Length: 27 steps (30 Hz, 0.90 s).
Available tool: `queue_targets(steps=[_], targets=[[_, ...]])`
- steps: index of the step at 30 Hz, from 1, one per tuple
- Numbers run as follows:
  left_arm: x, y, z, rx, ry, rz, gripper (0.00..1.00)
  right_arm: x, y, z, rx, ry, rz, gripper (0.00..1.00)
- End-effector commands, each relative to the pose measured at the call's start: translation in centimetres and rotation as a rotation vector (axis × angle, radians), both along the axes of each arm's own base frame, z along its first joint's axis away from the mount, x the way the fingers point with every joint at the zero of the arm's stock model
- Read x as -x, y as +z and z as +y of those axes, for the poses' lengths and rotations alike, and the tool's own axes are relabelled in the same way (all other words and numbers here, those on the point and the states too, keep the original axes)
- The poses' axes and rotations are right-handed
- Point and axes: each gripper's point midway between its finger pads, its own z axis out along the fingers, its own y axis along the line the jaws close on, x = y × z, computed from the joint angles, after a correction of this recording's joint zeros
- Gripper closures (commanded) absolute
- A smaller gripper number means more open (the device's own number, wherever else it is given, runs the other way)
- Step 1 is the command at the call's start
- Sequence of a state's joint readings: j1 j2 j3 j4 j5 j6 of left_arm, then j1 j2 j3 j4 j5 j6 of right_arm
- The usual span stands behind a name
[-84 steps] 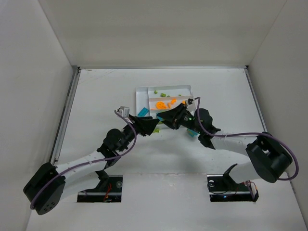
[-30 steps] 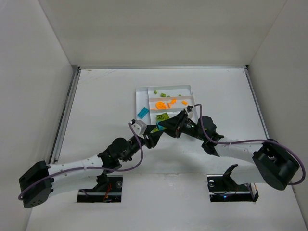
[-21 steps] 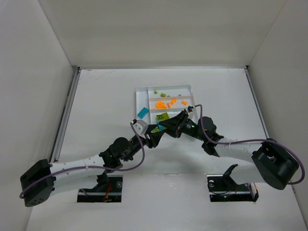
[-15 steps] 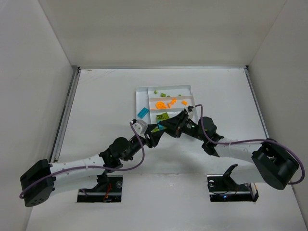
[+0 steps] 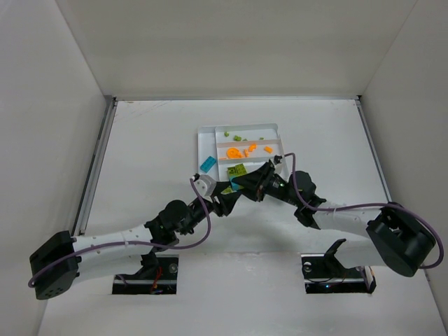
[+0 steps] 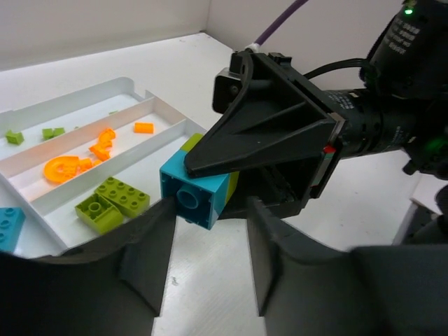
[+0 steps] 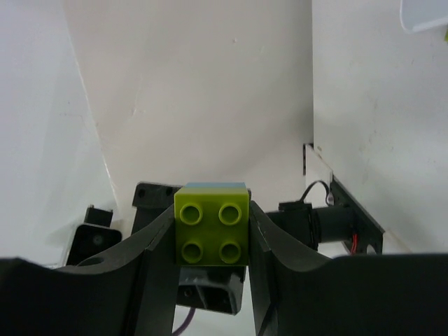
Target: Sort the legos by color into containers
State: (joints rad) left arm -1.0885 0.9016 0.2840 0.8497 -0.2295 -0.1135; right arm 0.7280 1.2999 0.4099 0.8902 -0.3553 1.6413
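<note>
A: Nearest us, our left gripper (image 6: 208, 213) is spread wide with nothing in it. What sits ahead?

B: The stack (image 6: 208, 190), two bricks pressed together, dead ahead at the mouth of those open fingers (image 6: 143, 255). The teal brick (image 6: 192, 196) is the end facing us, hollow underside showing. Whether our fingers touch it we cannot tell.

A: And its long axis?

B: It runs from wrist to wrist, teal toward the left. The lime brick (image 7: 211, 224) points toward the right, its studs filling the right wrist view. So we judge the next move is the left closing across the teal end, then a pull apart along that axis.

A: Who holds it now?

B: Our right gripper (image 7: 211, 241), closed down on the stack, a finger on each side of the lime brick. It hangs above the table (image 6: 206, 294), near the tray (image 6: 157, 148).

A: So the left is the free arm, right at the teal.

B: Yes. Beyond, the tray's near compartment has lime bricks (image 6: 112, 201), the middle one orange pieces (image 6: 77, 159) and the far one small green bits (image 6: 31, 133). Another teal piece (image 6: 8, 227) lies at the tray's left end.

A: Any writing?

B: None we can read, no brand or label. There is only a green light (image 6: 407, 10) on the right arm.
</note>
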Motion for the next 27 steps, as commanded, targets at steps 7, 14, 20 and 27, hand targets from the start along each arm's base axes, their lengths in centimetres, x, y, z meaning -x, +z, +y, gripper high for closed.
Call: queue_targets(steps=[7, 14, 20, 27], targets=[[0.1, 4.9, -0.1, 0.139, -0.018, -0.064, 0.39, 2.4, 2.9, -0.5, -0.065, 0.084, -0.086, 0.77], [0.5, 4.8, -1.4, 0.116, -0.055, -0.071, 0.45, 2.7, 3.5, 0.0, -0.070, 0.110, -0.112, 0.77], [0.8, 5.5, -1.3, 0.134, -0.068, -0.085, 0.65, 2.9, 3.4, 0.0, -0.064, 0.117, -0.110, 0.77], [1.5, 6.0, -1.3, 0.145, -0.088, -0.084, 0.85, 2.8, 3.0, -0.3, -0.061, 0.104, -0.100, 0.70]])
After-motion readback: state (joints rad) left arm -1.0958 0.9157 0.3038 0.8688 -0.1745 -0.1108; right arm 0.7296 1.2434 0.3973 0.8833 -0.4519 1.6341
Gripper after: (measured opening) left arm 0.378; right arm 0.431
